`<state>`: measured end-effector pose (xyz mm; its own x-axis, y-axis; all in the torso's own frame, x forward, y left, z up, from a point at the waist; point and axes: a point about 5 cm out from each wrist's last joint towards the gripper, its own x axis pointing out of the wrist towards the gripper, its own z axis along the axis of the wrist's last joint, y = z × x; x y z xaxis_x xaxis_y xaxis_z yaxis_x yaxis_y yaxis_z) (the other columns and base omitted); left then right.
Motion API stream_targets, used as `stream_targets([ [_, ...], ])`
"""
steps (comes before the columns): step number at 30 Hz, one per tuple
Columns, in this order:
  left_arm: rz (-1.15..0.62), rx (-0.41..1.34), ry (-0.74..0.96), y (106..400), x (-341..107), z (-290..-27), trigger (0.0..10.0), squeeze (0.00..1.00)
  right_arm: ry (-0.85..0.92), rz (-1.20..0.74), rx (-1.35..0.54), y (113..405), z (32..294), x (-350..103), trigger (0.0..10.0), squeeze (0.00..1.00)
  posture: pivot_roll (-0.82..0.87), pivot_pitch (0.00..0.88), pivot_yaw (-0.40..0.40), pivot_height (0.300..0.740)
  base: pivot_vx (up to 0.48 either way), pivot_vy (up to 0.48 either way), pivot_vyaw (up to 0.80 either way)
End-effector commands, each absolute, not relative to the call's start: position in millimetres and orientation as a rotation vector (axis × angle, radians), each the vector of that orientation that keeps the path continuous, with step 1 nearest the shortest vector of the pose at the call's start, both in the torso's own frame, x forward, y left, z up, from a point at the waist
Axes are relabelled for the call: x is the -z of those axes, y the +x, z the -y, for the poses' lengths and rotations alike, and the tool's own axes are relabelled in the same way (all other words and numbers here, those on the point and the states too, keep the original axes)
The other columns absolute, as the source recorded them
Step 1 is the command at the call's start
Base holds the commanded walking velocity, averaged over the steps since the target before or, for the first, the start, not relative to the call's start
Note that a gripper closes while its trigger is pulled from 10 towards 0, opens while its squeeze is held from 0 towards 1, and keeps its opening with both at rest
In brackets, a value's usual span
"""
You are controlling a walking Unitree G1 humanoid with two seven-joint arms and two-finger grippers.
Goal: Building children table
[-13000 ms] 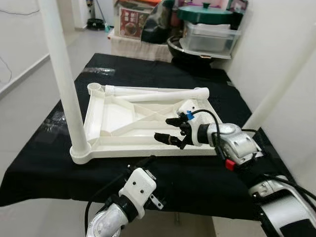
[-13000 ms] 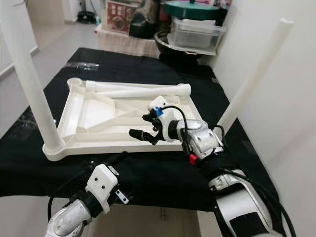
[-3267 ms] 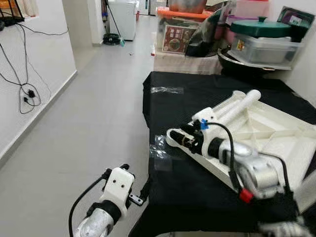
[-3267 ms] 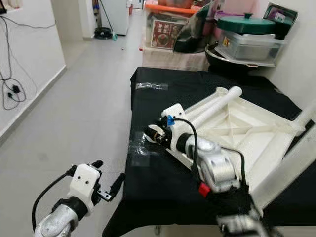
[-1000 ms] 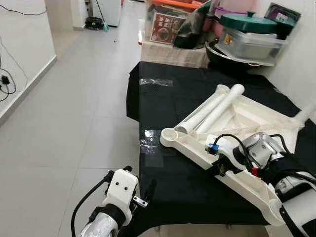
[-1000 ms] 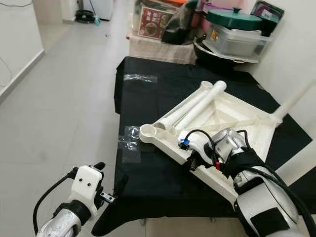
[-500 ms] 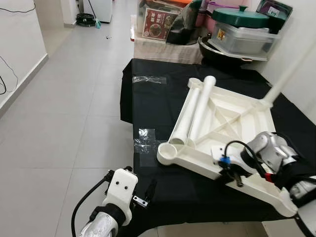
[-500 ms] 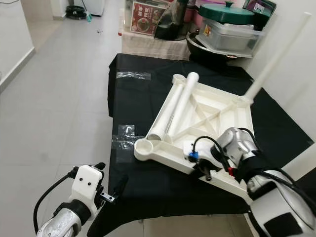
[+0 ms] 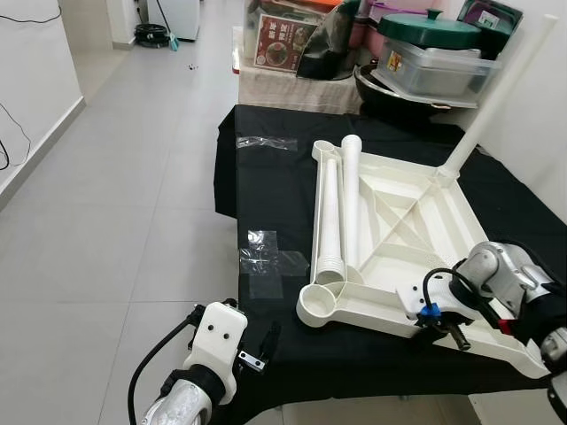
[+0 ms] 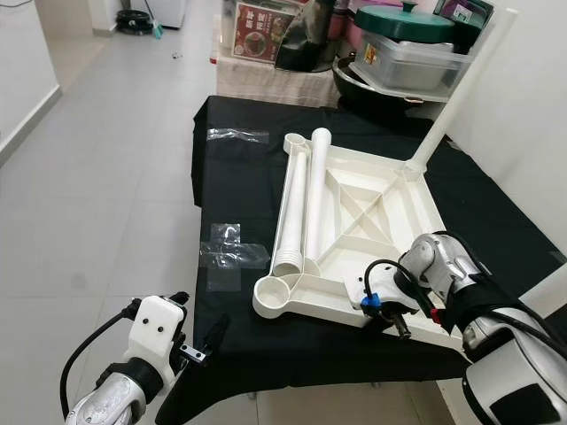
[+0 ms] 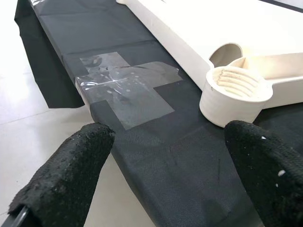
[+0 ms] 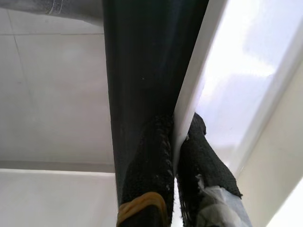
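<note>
Ribbed white plastic tabletop (image 9: 390,239), rim pinched by right gripper (image 12: 176,156)

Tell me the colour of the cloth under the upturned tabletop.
Black. The cloth under the white tabletop shows best in the left eye view.

table top (image 9: 403,221) cream white | counter (image 9: 275,190) cloth black | fingers (image 11: 71,161) black, speckled | floor (image 9: 115,195) pale grey tiles | lid (image 9: 430,27) dark green
</note>
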<state>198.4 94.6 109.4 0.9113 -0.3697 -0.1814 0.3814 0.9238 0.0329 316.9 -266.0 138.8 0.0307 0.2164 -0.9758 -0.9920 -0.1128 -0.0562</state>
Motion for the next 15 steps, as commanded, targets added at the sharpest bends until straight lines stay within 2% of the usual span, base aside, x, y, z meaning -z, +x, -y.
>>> stream_targets([
  [1,-0.183,0.397,0.064,197.5,-109.0,-93.2,10.0,0.0,-1.247,-0.902,-1.421,318.0,260.2,-143.6,0.0,0.0,0.04,0.033,-0.172,0.74,0.0,0.0,0.0],
  [10,-0.187,0.397,0.068,197.7,-107.9,-93.8,10.0,0.0,-1.26,-0.793,-1.462,320.6,253.2,-145.5,0.0,0.0,0.04,0.031,-0.172,0.74,0.0,0.0,0.0],
  [15,-0.189,0.397,0.071,198.0,-107.8,-94.0,10.0,0.0,-1.328,-0.74,-1.461,323.4,253.0,-148.1,0.0,0.0,0.04,0.034,-0.168,0.74,0.0,0.0,0.0],
])
